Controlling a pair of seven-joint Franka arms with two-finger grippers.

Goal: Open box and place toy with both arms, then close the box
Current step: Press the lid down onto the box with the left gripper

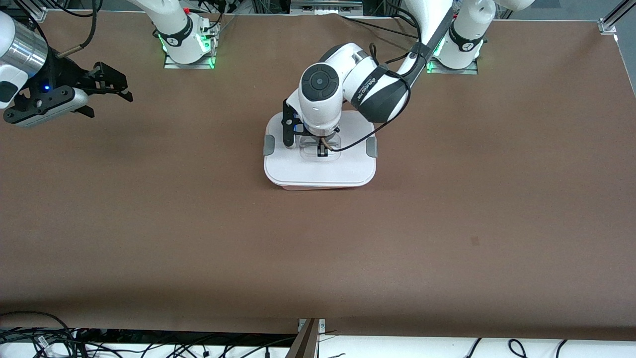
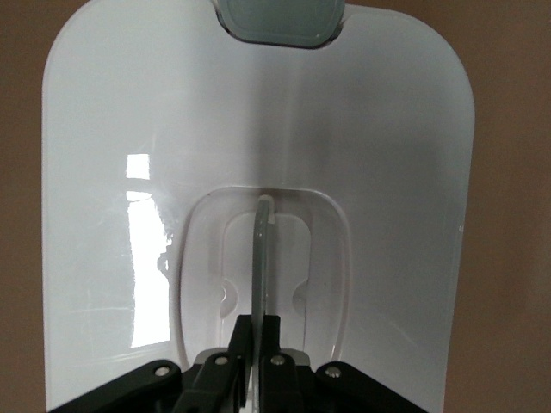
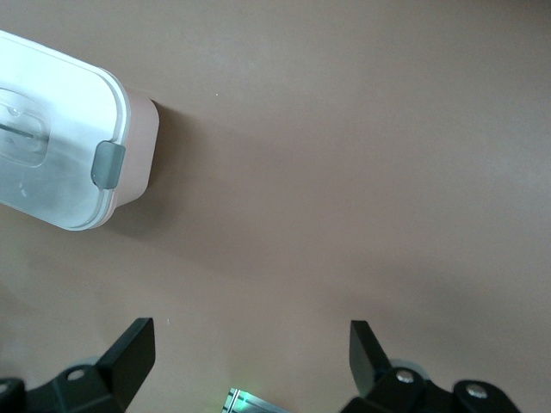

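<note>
Right gripper [image 1: 112, 92]: held in the air over bare table [image 1: 198, 238] at the right arm's end, well apart from the box. Its jaws are spread wide and hold nothing. The right wrist view confirms this: the two black fingertips [image 3: 133, 348] stand far apart with only brown tabletop between them. That view also shows what the front view hides, namely the pale pink wall of the box [image 3: 142, 155] under the white lid, and one grey side clip [image 3: 108, 163] folded down over the rim.

Box [image 1: 320, 186]: it sits on the table directly under the left gripper, toward the bases' side of the table's middle. The lid [image 1: 318, 166] is on, with a grey clip [image 1: 269, 144] at each short end. The front view shows only a thin pink edge below the lid.

Left gripper [image 1: 322, 149]: reached down onto the lid's centre, inside the clear recessed handle well. In the front view the wrist covers most of the contact. The left wrist view shows it plainly: the fingers [image 2: 269, 331] are closed to a narrow gap on the thin upright handle [image 2: 261, 258], one on each side of it. The same view shows a second grey clip [image 2: 280, 21] at the lid's edge.

The toy appears in none of the views.
</note>
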